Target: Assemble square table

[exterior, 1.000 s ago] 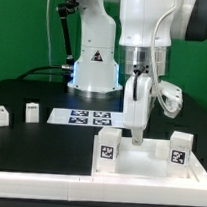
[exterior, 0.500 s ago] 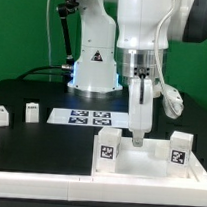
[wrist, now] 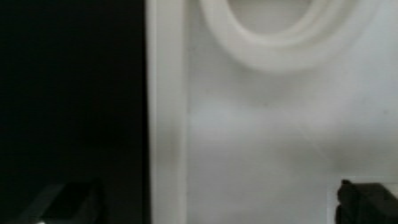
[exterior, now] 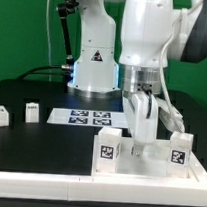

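Claw [exterior: 141, 144] points straight down over the square table slab [exterior: 147, 163]. Its tips are at or just above the slab's top face; can't tell whether they touch. In the wrist view the claw [wrist: 214, 202] is spread wide, with one fingertip [wrist: 365, 197] over the white slab and the other over the black worktop [wrist: 71, 100]. Nothing is gripped between them. The slab [wrist: 267, 120] fills the space under the claw, and a rounded hollow [wrist: 267, 35] shows in its face ahead of the fingertips. The slab's straight edge runs between the two fingers.

Slab legs: two tagged ones stand upright on the slab, flanking the claw. One [exterior: 108, 148] is just beside it toward the exterior view's left, the other [exterior: 179, 149] toward the exterior view's right. Neither touches the claw.

Loose legs: two more sit on the worktop [exterior: 49, 138] well away from the claw, toward the exterior view's left, at [exterior: 32, 112] and [exterior: 0, 114].

The marker board [exterior: 90, 118] lies flat beyond the claw, toward the arm's base. A white bar [exterior: 36, 177] runs along the worktop's near edge, in front of the slab.
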{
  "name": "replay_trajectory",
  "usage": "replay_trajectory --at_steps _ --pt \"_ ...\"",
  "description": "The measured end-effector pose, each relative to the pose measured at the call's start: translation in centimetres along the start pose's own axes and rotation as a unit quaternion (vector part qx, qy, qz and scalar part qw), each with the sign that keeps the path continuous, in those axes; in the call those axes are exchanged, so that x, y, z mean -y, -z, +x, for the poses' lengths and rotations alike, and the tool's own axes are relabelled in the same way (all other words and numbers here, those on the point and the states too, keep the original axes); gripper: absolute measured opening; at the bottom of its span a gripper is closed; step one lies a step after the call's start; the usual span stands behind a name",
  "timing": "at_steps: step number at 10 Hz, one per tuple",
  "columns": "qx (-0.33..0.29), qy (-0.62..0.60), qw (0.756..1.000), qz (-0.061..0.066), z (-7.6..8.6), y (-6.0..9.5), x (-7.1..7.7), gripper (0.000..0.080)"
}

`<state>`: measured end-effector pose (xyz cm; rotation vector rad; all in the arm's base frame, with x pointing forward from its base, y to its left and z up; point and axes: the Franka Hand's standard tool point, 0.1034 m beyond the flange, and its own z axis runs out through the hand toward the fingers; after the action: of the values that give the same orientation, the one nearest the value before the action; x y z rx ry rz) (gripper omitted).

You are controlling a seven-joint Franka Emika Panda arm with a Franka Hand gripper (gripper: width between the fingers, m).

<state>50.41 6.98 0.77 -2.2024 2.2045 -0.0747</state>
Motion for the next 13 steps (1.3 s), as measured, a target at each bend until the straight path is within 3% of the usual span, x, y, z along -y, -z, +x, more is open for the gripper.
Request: replay_trajectory --at_steps 3,4,5,7,8,9,13 --pt "-0.006 0.004 1.000 0.010 -0.6 -0.4 0.0 0.0649" --pt "-0.006 0.005 1.000 0.010 -0.6 -0.4 0.0 0.0520" --pt "-0.006 0.005 1.000 0.010 -0.6 -0.4 0.0 0.0520" --pt "-0.004 0.005 1.000 0.004 -0.6 -0.4 -0.4 0.0233" --pt "-0.002 0.004 1.000 -0.003 -0.6 -0.4 -1.0 0.0233" --pt "-0.001 0.004 1.000 -0.004 -0.6 -0.3 -1.1 0.0071" --pt "-0.002 0.005 1.000 -0.004 -0.6 -0.3 -1.1 0.0057"
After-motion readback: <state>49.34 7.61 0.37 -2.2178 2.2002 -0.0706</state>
